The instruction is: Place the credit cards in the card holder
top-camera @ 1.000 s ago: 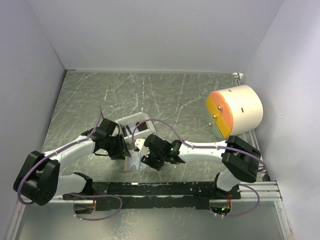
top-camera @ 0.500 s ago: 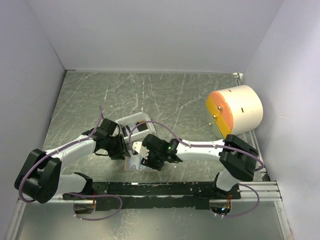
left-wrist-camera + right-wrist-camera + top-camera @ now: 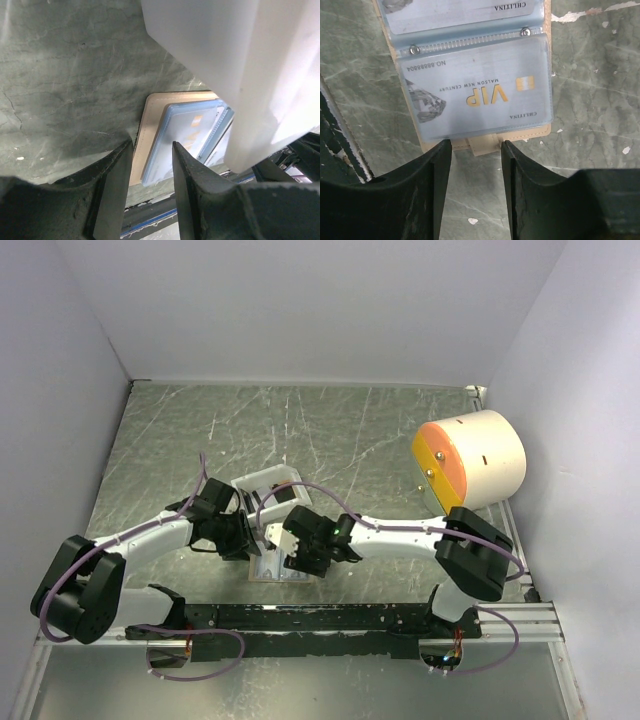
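overhead, the right arm (image 3: 400, 532) has edged left over the card holder (image 3: 268, 566), open on the worktop (image 3: 380, 440). left wrist: left end effector (image 3: 152, 170) gapes at its edge. right wrist: right end effector (image 3: 476, 147) gapes; credit card (image 3: 480, 92) reads "vip", "chlitina".

A: Is any writing readable?
B: Yes, upside down. The lower card (image 3: 475, 90) in the card holder (image 3: 485, 145) says "VIP", "MALSON NEW CENTURY", "CHLITINA" and a number beginning "NO.888". The upper card (image 3: 465, 12) says "CHLITINA".
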Tool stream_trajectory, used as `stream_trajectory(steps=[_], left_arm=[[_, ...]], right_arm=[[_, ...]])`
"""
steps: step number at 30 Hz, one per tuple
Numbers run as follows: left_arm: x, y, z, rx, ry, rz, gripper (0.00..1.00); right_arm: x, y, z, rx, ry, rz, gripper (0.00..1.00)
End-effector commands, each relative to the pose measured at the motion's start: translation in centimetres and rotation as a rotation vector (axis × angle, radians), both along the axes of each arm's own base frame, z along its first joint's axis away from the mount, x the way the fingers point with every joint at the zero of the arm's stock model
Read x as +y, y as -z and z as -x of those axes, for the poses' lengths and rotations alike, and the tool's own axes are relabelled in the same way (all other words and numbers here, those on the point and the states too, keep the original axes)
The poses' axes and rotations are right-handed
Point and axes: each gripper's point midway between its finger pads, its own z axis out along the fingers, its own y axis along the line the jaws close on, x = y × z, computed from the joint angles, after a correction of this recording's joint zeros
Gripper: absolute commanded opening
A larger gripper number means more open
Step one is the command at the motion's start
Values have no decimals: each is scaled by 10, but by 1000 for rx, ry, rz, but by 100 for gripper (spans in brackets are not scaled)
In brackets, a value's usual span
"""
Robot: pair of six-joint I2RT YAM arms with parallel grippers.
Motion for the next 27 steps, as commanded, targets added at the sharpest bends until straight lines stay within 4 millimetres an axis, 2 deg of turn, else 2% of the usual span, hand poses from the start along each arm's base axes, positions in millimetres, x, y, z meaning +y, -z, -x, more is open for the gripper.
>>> stream_trajectory(steps=[1, 3, 6, 10, 15, 19, 27], left_arm=[[0, 3, -3, -3, -7, 5, 49], [-3, 1, -2, -4, -1, 22, 48], [-11, -4, -1, -5, 13, 75, 49], [-30, -19, 5, 1, 30, 217, 49], [-50, -42, 16, 8, 43, 415, 48], [-59, -62, 15, -32, 49, 514, 49], [-64, -72, 13, -64, 59, 555, 49]], right_arm=[[-2, 10, -4, -2, -20, 40, 44], [-1, 13, -2, 10, -24, 35, 40], [3, 10, -4, -2, -16, -2, 24], [8, -2, -13, -66, 51, -102, 5], [15, -20, -19, -123, 137, -264, 1], [21, -35, -19, -138, 167, -389, 0], [29, -35, -6, -77, 158, -486, 0]])
